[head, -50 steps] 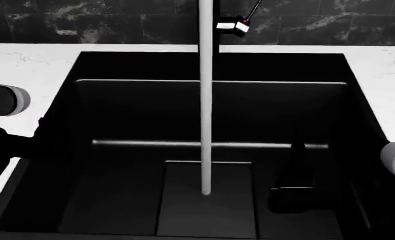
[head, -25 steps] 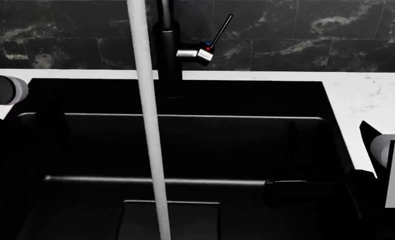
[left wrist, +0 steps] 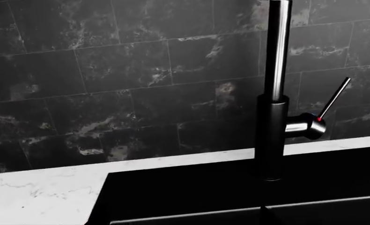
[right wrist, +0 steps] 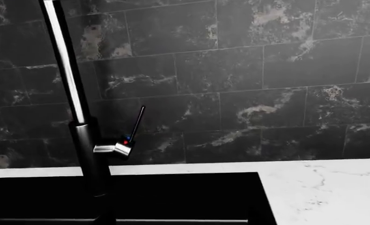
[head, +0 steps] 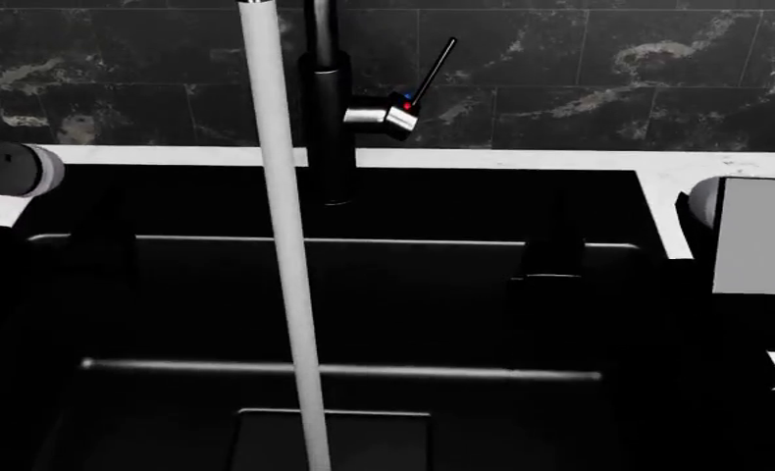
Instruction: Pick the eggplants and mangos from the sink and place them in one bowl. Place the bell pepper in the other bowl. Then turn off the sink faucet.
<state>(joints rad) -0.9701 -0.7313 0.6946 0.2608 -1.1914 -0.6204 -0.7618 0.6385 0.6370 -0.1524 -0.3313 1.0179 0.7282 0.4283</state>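
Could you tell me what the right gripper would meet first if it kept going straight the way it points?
Probably the tiled wall behind the counter; the faucet and its lever sit off to one side. Depth is unclear.

Upright sink faucet [left wrist: 274,93], lever angled up, sink [left wrist: 235,197] below

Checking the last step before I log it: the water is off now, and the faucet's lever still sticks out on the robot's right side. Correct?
Not quite. The water is on: the head view shows a pale stream falling into the sink. The rest holds: the lever sticks out on the right of the faucet.
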